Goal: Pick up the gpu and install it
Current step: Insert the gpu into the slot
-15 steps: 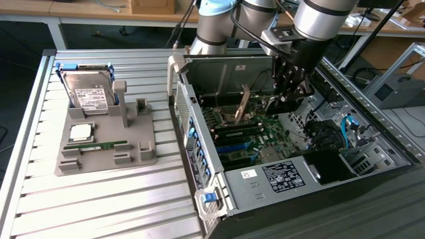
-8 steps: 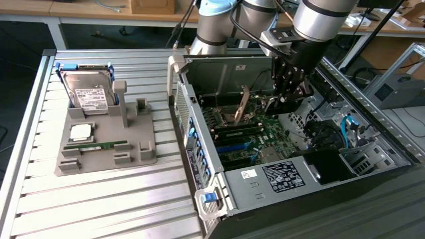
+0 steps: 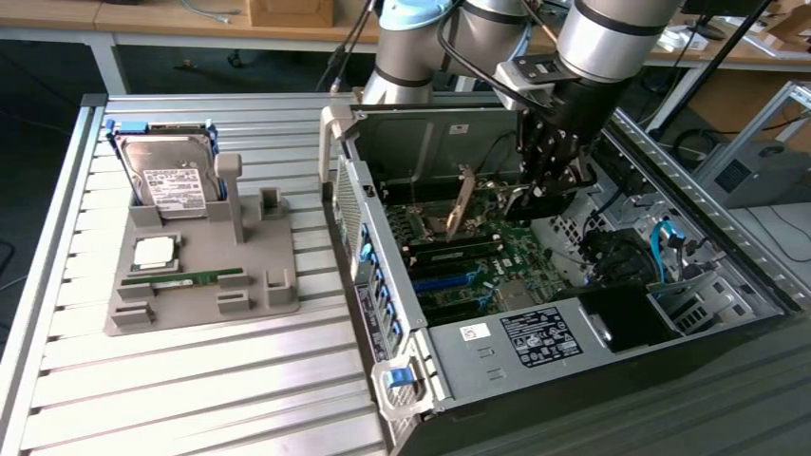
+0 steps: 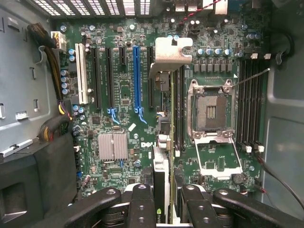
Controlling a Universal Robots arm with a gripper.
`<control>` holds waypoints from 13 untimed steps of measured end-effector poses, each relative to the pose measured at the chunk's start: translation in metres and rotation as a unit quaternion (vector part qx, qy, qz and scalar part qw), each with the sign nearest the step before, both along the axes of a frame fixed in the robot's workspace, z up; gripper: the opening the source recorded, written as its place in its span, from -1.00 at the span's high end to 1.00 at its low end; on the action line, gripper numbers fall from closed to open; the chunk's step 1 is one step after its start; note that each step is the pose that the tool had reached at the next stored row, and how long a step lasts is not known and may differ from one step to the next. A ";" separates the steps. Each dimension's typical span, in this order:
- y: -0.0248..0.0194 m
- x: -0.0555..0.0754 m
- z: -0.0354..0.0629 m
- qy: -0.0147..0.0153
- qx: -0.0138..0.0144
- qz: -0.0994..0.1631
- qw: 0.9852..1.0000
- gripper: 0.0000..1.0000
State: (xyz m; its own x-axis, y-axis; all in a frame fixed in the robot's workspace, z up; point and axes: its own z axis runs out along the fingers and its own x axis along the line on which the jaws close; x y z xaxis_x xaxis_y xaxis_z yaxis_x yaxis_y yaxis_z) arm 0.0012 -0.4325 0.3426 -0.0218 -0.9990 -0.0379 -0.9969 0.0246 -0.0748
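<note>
claw: nearest the wrist lens; dark fingers closed on the gpu, card edge-on between them.
gpu position: over the motherboard inside the open case, just beside the cpu socket, between that socket and the blue slot. silver bracket at the card's far end, past the socket toward the vented rear wall.
seating: cannot tell whether the card edge touches any slot.
risk 1: card runs off the blue slot's line, nearer the socket; pressed down here it would likely land on board parts, not a connector.
risk 2: socket looks uncovered; a drifting card edge could strike its contacts.
risk 3: exterior view shows the card tilted; skewed entry could jam the edge connector.
risk 4: bracket could snag the rear wall if misaligned.
</note>
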 end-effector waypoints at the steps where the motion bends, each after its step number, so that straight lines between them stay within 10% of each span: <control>1: -0.0001 0.000 -0.0004 0.000 0.000 0.000 1.000 0.46; 13: -0.0010 -0.002 -0.0036 0.000 0.000 0.000 1.000 0.46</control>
State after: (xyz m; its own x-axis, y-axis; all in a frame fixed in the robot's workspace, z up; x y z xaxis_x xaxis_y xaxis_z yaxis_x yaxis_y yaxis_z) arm -0.0006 -0.4335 0.3390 -0.0219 -0.9990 -0.0379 -0.9969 0.0247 -0.0747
